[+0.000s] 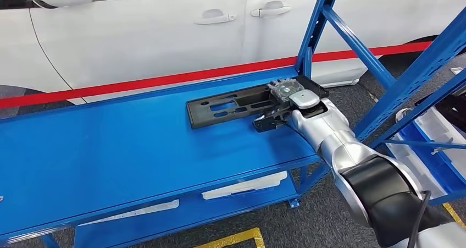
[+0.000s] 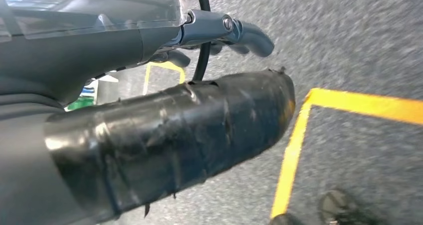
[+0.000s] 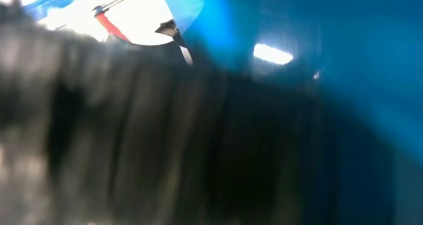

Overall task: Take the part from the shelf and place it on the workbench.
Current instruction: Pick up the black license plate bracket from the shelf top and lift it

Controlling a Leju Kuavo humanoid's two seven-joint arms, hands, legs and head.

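Item: black part [image 1: 231, 106], a long flat plastic panel with cut-outs, lying flat on the top level of the blue shelf [image 1: 110, 149], near the right-hand end and just beside a blue upright post [image 1: 313, 33].

Right robot hand [image 1: 283, 102]: rests on the near right end of the part, grey fingers [image 1: 266, 121] reaching over its top towards the back edge. Whether they have closed around the edge or only lie against it cannot be told; the right wrist view is a blur of dark and blue.

Left robot hand [image 2: 219, 33]: hangs at the robot's side over the grey floor [image 2: 359, 35], fingers curled loosely and apart, nothing in them.

Risks, as judged:
- The hold is at one end of a long panel. If lifted from there, the far end may sag, swing or twist out of the fingers.
- The upright post and the diagonal brace [image 1: 357, 44] stand close to the wrist; a lift or pull to the right could knock the part or the forearm against them.
- A shallow grip on a thin edge could slip on the smooth shelf surface.

Surroundings: white car [image 1: 154, 28] behind the shelf; red strip [image 1: 165, 78] along the shelf's back edge; white pieces [image 1: 244, 186] on the lower level; yellow floor marking [image 2: 299, 135]. No bench is identifiable.
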